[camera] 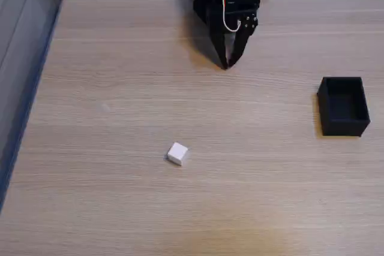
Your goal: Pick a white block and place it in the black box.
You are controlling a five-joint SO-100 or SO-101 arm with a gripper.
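In the fixed view the white block (178,153) lies on the worktop (108,88) at about seven o'clock from the clenched, empty claw (227,64), well apart.

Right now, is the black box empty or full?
Empty: the black box shows only its dark inside, and the white block lies on the table.

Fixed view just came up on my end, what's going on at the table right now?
Nothing is being handled yet. The gripper hangs at the far middle of the wooden table, its fingers together at the tips and holding nothing. The white block lies alone on the table nearer the camera, a little left of the gripper in this view, well apart from it. The black box sits by the right edge, open side up, with nothing visible inside. The pick has not begun.
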